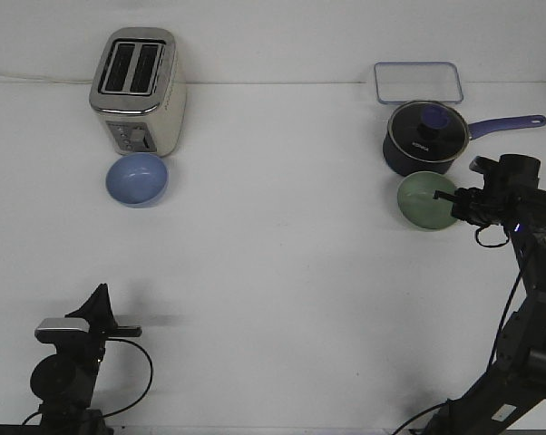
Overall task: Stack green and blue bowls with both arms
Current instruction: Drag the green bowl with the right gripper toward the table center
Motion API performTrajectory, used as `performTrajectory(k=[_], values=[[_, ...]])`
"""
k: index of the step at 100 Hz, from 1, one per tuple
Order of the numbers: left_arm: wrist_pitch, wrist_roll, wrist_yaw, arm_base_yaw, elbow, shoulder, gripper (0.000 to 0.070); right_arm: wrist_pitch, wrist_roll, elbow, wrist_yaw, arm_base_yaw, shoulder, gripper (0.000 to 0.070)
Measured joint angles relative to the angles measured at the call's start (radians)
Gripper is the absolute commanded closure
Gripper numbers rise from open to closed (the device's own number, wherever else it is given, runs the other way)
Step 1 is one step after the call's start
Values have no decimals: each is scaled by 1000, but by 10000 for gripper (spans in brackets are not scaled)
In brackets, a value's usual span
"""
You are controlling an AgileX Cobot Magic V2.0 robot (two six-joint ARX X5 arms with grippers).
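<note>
The pale green bowl (424, 200) sits upright on the white table at the right, just in front of a dark navy saucepan. My right gripper (451, 205) is at the green bowl's right rim, with its fingers over and beside the edge. I cannot tell whether they grip it. The light blue bowl (137, 178) sits upright at the left, right in front of a toaster, with nothing in it. My left gripper (98, 302) is low at the near left, far from both bowls. Its jaws are seen end-on, so I cannot tell their state.
A silver toaster (138, 91) stands at the back left, touching or almost touching the blue bowl. The navy saucepan with glass lid (424, 136) has its handle pointing right. A clear rectangular lid or tray (418, 82) lies behind the saucepan by the table's far edge.
</note>
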Motion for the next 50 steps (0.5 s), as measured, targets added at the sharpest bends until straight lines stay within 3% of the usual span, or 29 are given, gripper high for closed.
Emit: performTrajectory(k=[29,50], values=[[0,0,0,0,0,0,685,-112,1,40,-97,18,-176,700],[0,0,0,0,0,0,685,-243,-8,41,-116,143,-248,700]])
